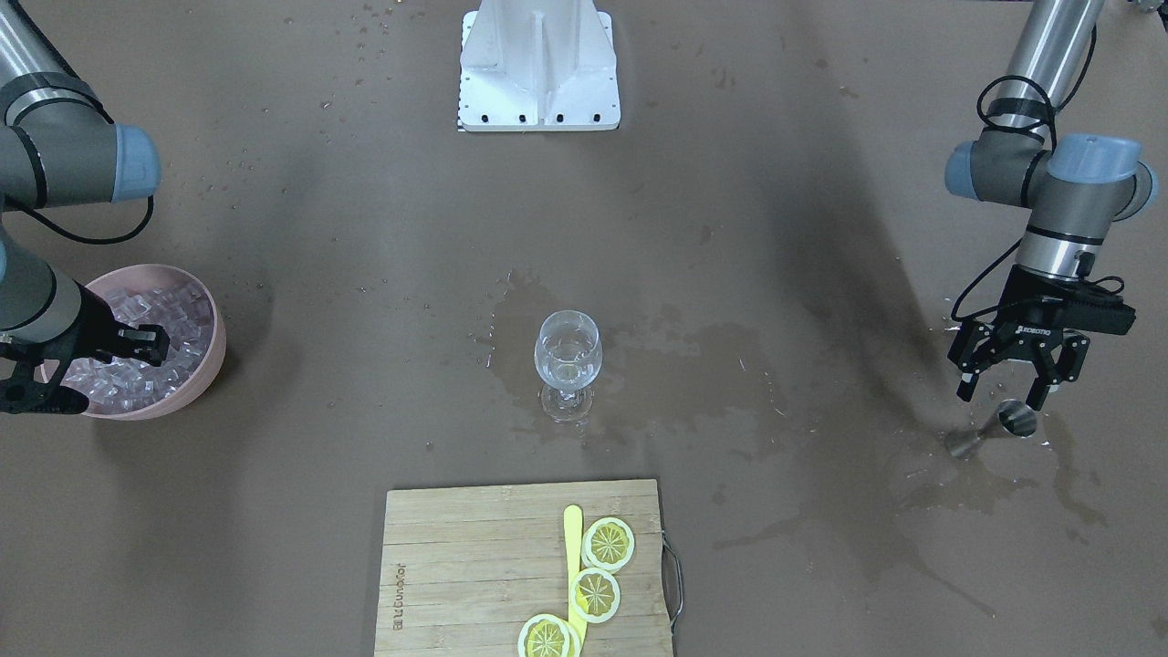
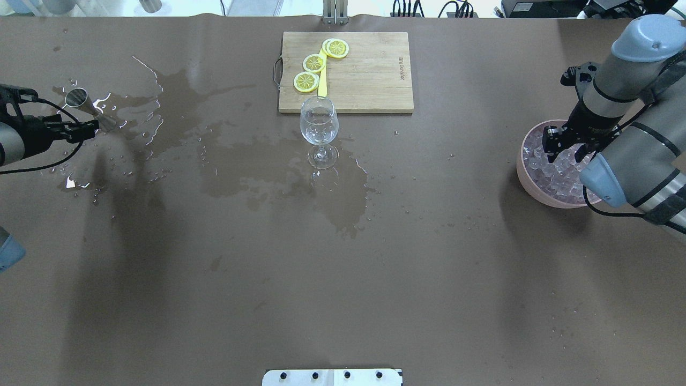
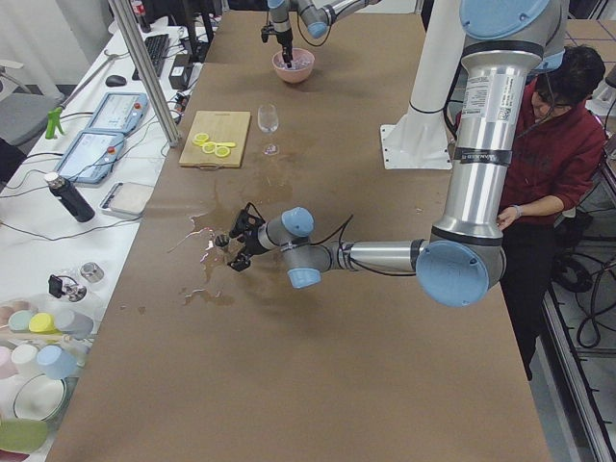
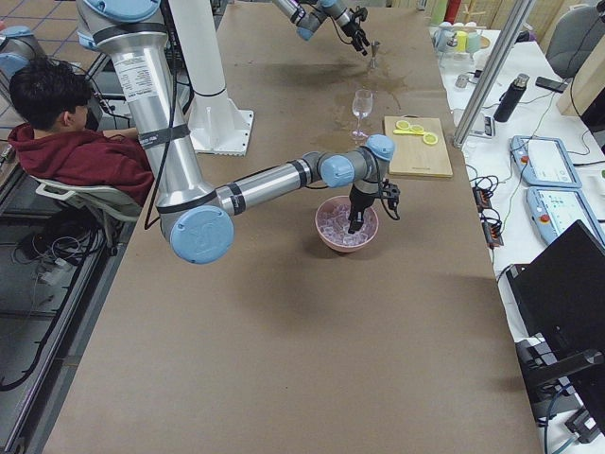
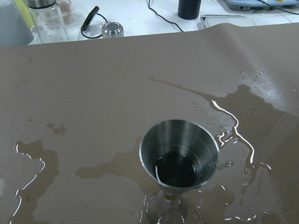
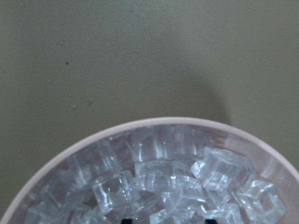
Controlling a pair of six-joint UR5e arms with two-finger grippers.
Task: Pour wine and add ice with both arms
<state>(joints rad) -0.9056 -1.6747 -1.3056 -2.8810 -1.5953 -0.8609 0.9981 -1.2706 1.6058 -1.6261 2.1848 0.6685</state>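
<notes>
Many ice cubes (image 1: 187, 315), right end effector (image 1: 162, 346) — just above

The grey tubular left arm (image 1: 1049, 46) and its twin, the right arm (image 1: 55, 160), are metal tubes joined by rounded housings with pale blue caps (image 1: 1100, 157). A thin black cable (image 1: 87, 242) trails along each wrist section. The black two-finger left hand (image 1: 1001, 398) bears small white lettering (image 1: 1037, 330) on its body. The right hand (image 2: 563, 154) is the same black. The white metal mounting base (image 1: 538, 64) has black screws (image 1: 522, 118) along its edge.
</notes>
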